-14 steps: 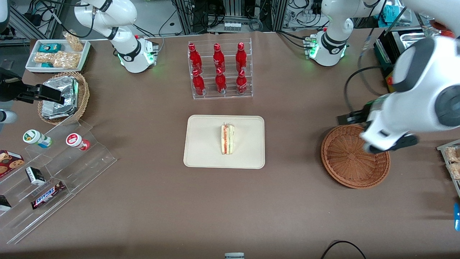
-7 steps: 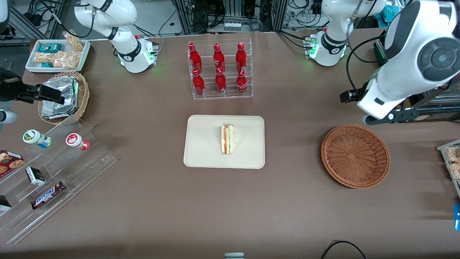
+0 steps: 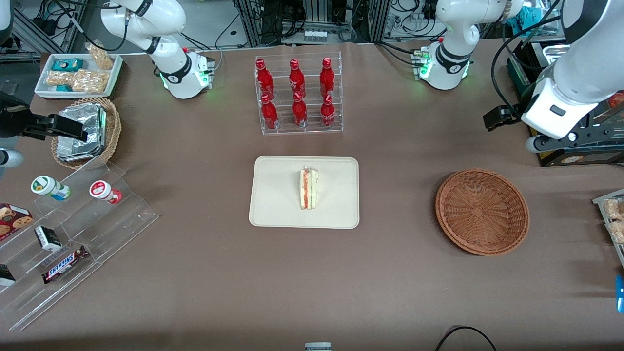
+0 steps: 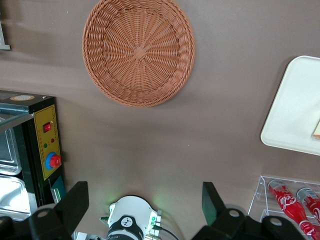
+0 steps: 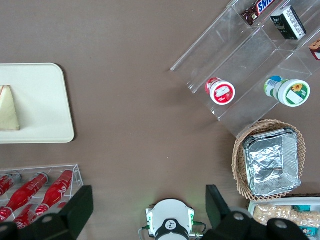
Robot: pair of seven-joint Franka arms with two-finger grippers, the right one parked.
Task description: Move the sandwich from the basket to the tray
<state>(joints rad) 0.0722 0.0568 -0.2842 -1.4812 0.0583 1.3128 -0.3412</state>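
Observation:
The sandwich [image 3: 308,188], a pale wedge with orange and green layers on its cut edge, lies on the cream tray [image 3: 278,195] in the middle of the table. A corner of the sandwich [image 4: 317,131] and the tray [image 4: 300,115] also show in the left wrist view. The reddish-brown wicker basket [image 3: 481,211] [image 4: 138,51] holds nothing and sits toward the working arm's end. My left gripper [image 3: 585,139] [image 4: 144,189] hangs open high above the table, farther from the front camera than the basket, with nothing between its fingers [image 4: 76,197].
A clear rack of red bottles [image 3: 298,95] stands farther from the front camera than the tray. A black box with a red button [image 4: 47,145] sits at the working arm's end. A tan basket of foil packets [image 3: 85,131], a stepped acrylic shelf [image 3: 92,219] and a white snack tray [image 3: 78,73] are at the parked arm's end.
The left arm has lifted off from above the basket and swung away from the front camera toward its own end of the table. The sandwich and tray have not moved.

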